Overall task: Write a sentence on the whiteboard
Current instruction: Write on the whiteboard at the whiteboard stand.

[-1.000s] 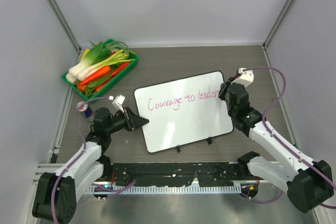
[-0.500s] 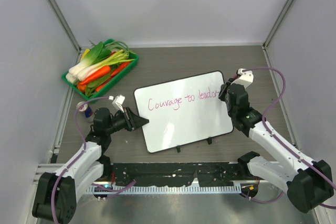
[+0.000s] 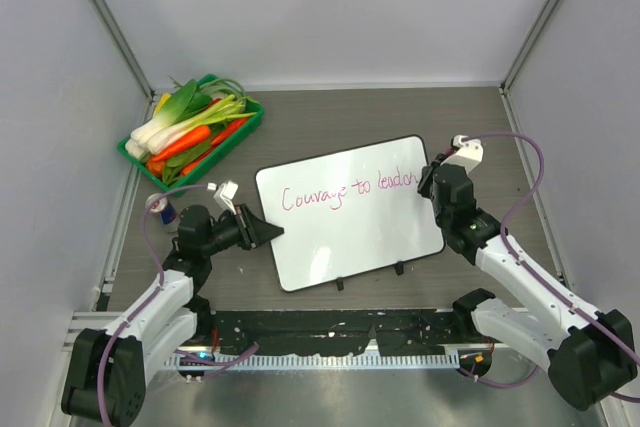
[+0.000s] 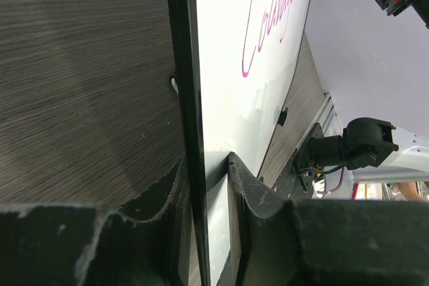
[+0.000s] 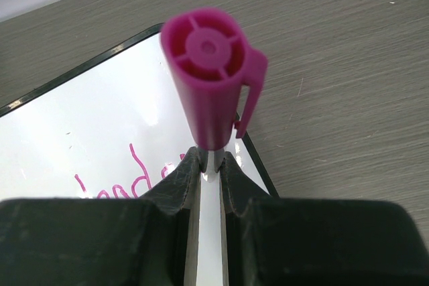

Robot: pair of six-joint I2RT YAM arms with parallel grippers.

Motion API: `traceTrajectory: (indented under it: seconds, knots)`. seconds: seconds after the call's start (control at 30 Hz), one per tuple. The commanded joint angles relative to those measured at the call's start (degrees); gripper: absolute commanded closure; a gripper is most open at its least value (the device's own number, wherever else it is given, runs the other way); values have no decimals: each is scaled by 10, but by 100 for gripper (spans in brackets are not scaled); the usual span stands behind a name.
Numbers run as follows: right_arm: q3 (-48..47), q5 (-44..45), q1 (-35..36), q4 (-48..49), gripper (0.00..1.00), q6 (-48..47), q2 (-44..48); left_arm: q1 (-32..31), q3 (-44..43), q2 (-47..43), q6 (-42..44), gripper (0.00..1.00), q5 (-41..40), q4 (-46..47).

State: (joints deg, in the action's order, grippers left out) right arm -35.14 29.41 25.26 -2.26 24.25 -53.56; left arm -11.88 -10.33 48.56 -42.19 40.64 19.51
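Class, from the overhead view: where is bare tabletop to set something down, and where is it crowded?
Bare wood lies beyond the whiteboard, from the green tray to the far right corner. Crowded: the left side, with tray, small can and left gripper; the board's right edge, under the right gripper.

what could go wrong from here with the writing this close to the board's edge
1. The sentence already reaches the right frame of the whiteboard, so more letters from the marker in the right gripper may run onto the table.
2. The left gripper pinches only the opposite edge; marker pressure this far away could pivot the whiteboard and warp the line.
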Motion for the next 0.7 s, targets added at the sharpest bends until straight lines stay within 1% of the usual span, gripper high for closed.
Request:
traceTrajectory:
  seconds: [0.0, 0.17, 0.43, 0.67]
  knots:
    - [9, -1, -2, -15, 99, 9, 12, 1, 0, -6, 26, 100, -14, 7]
    - [11, -3, -3, -15, 99, 10, 18, 0, 0, -6, 26, 100, -15, 7]
    - [-15, -1, -2, -23, 99, 7, 31, 1, 0, -7, 26, 100, -16, 6]
    - [-10, -2, -3, -15, 99, 4, 107, 1, 0, -7, 26, 100, -17, 5]
